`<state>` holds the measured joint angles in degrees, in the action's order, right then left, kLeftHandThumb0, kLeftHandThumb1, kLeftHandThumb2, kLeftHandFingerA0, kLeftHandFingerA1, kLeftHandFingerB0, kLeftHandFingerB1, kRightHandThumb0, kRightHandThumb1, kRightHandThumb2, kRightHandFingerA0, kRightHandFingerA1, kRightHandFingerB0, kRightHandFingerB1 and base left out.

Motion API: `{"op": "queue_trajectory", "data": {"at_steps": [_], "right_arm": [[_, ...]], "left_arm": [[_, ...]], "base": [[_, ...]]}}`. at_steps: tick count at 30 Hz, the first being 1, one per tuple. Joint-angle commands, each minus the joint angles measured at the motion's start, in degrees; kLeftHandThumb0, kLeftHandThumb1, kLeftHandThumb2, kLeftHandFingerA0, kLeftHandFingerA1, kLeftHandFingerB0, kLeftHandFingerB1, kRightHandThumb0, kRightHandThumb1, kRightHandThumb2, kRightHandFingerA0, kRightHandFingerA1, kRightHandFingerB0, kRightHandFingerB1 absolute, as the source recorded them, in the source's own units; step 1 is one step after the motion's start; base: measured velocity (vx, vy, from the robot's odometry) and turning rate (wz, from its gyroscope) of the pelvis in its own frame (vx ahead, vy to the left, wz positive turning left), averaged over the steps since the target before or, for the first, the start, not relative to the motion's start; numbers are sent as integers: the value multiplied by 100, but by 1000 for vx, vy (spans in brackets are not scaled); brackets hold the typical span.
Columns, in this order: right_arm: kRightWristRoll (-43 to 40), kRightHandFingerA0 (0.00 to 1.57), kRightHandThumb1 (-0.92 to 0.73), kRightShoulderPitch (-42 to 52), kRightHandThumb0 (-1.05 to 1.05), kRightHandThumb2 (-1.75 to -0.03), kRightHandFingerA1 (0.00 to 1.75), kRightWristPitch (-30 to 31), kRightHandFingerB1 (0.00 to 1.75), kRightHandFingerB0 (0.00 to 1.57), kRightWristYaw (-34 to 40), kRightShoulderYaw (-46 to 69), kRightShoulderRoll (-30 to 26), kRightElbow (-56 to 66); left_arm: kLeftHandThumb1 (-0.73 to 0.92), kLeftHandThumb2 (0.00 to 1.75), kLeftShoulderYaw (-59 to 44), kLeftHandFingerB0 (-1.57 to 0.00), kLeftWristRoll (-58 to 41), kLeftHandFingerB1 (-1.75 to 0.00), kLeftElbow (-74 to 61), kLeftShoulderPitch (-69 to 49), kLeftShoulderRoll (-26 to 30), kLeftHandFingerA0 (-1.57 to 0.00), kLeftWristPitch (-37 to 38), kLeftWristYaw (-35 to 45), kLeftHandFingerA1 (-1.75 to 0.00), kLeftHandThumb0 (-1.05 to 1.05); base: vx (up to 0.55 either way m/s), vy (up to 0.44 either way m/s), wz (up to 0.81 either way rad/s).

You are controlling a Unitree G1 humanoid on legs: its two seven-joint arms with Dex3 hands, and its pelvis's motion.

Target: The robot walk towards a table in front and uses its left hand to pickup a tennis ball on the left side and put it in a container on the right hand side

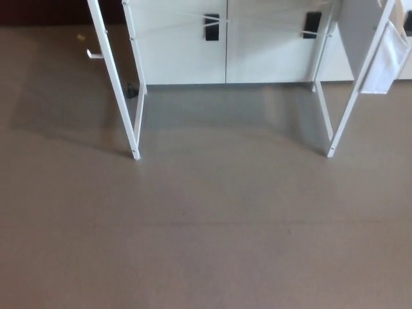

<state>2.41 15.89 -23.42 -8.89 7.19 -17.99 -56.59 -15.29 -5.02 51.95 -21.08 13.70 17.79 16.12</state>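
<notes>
Grey-brown floor [206, 244], white table legs [119, 96] ahead, pale cabinets [180, 51] with black handles [212, 27] behind, left hand and right hand out of view, fingers cannot be told, ball and container not visible

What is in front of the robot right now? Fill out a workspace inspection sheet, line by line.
Surface: table top out of view; only white table legs standing on grey-brown floor.
Job's things: tennis ball and container, nothing seen.
Clutter: small dark object at the cabinet base behind the left legs; too small to identify.
Hands: left hand and right hand not in view.
Cables: nothing seen.
Surroundings: white cabinets with black handles behind the table; pale cloth hanging at the right.
</notes>
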Motion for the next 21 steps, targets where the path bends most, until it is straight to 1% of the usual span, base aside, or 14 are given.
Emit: {"op": "queue_trajectory", "data": {"at_steps": [1,3,6,7,9,13,17,21], "right_arm": [[-58,52,-51,126,-44,-55,48,-182,40,46,-82,22,-53,-88],[-37,55,-50,172,-40,-55,49,-269,41,46,-47,12,-42,-111],[-5,56,-50,167,-39,-55,49,-335,41,46,35,-4,-28,-203],[-10,54,-51,119,-40,-55,48,-294,41,45,38,-3,-24,-273],[-28,54,-50,81,-41,-55,48,-205,40,45,39,3,-18,-304],[-50,53,-51,7,-40,-55,48,-196,41,45,35,18,-4,-432],[-59,57,-50,56,-41,-55,48,-231,41,48,28,14,-6,-342],[-47,55,-51,34,-40,-55,48,-276,42,48,21,1,-15,-355]], "left_arm": [[64,59,18,-37,13,-34,58,8,103,-47,160,-58,-37,-14],[66,59,19,-37,-40,-33,-1,-46,111,-44,161,41,-36,-17],[66,59,24,-37,-56,-33,-18,-53,121,-44,135,67,-36,-17],[67,59,39,-37,-45,-33,-54,-58,132,-44,118,75,-36,-18],[66,59,52,-37,-33,-33,-44,-46,143,-44,102,55,-35,-20],[66,59,105,-37,22,-33,-51,-16,180,-44,112,18,-35,-20],[66,60,86,-36,-70,-33,-81,1,169,-43,-6,71,-35,-16],[66,59,84,-37,-73,-33,-67,30,164,-43,40,67,-36,-17]], "base": [[155,29,-12],[159,93,-15],[225,178,-19],[365,184,47],[242,282,-26],[177,136,4],[195,25,8],[178,-95,10]]}}
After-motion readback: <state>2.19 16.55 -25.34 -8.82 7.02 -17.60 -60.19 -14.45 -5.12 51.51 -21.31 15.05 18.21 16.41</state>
